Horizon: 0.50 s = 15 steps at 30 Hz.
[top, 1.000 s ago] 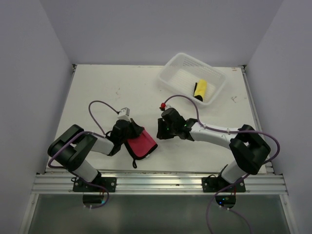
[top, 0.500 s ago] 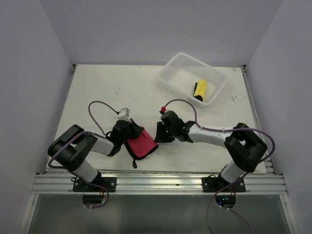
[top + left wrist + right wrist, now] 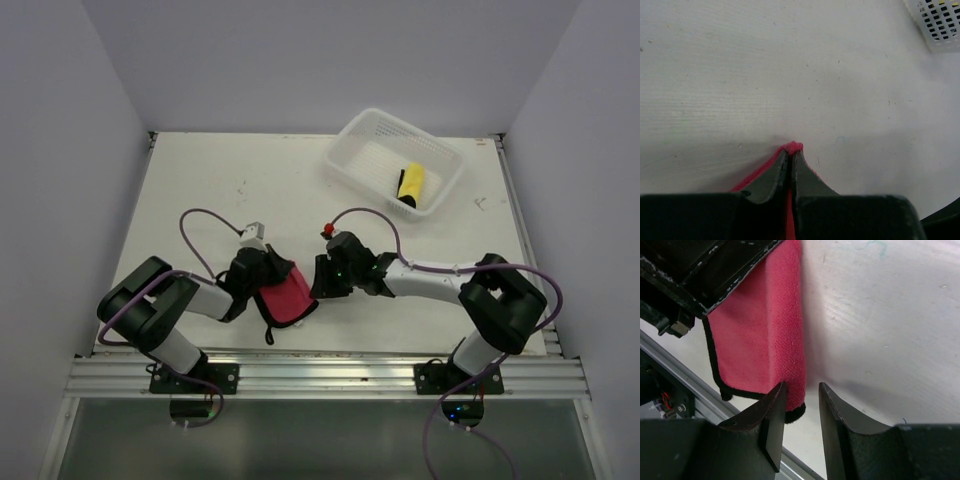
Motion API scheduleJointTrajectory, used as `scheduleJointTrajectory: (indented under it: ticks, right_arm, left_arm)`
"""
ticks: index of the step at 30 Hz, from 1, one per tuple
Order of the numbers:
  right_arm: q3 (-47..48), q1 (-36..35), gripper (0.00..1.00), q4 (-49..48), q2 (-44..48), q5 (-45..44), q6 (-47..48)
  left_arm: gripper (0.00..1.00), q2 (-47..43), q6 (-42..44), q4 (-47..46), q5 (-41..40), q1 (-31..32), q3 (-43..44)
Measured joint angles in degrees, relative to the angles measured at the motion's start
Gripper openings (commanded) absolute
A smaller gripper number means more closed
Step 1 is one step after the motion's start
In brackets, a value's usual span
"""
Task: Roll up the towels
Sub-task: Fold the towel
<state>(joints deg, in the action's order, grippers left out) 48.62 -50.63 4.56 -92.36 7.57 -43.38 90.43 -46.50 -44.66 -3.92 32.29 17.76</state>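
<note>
Now the left gripper (image 3: 791, 155) pinches the folded red towel (image 3: 285, 298) tight above the table (image 3: 220, 190), while the right gripper (image 3: 802, 386), jaws parted, straddles its right fold.

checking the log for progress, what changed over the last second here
The right gripper slid left to the red towel; its open fingers now straddle the towel's folded edge without closing on it. The left gripper stayed shut on the towel, which barely shifted. The basket and the yellow towel in it did not move.
</note>
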Motion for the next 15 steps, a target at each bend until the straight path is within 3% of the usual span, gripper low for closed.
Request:
scheduleJointTrajectory:
  ticks: [15]
  right_arm:
    - [0.0,-3.7,0.37,-1.0,-1.9,0.5,-0.1]
  left_arm:
    - [0.0,-1.8,-1.0,1.2,-4.9,2.0,-1.0]
